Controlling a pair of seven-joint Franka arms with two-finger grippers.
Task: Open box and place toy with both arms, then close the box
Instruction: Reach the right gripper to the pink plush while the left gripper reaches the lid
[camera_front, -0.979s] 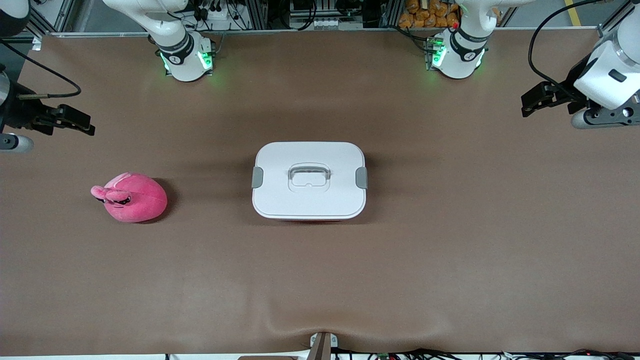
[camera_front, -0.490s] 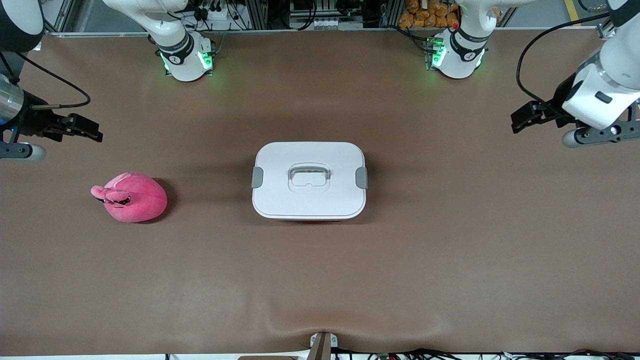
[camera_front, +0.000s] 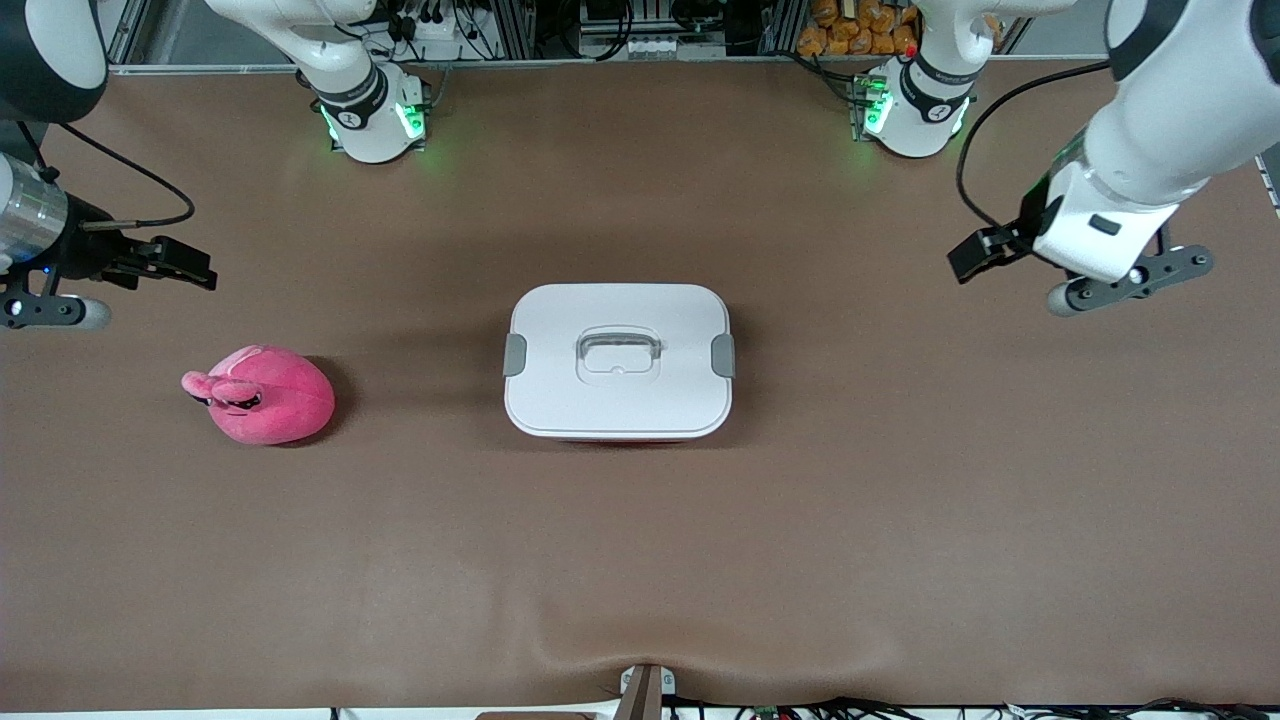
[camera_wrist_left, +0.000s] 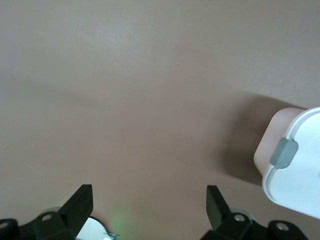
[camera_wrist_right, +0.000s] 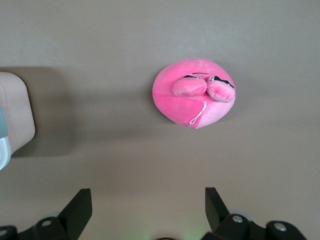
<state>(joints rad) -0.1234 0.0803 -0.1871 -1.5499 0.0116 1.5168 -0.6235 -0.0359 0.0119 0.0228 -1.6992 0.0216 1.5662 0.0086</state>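
The box (camera_front: 618, 361) sits mid-table, its white lid shut with a grey clip (camera_front: 723, 355) at each end. One corner and a clip show in the left wrist view (camera_wrist_left: 295, 165). The pink plush toy (camera_front: 262, 394) lies toward the right arm's end of the table and also shows in the right wrist view (camera_wrist_right: 194, 99). My left gripper (camera_front: 972, 252) is open and empty over bare table toward the left arm's end. My right gripper (camera_front: 190, 265) is open and empty over the table near the toy. Open fingertips show in both wrist views (camera_wrist_left: 148, 205) (camera_wrist_right: 148, 207).
The brown table mat (camera_front: 640, 560) has a raised wrinkle at the edge nearest the front camera. The two green-lit arm bases (camera_front: 372, 115) (camera_front: 912, 110) stand along the edge farthest from the front camera.
Only the left gripper has moved inward over the table. The left gripper has come toward the box from the table's end. The right gripper has come a little closer to the toy.
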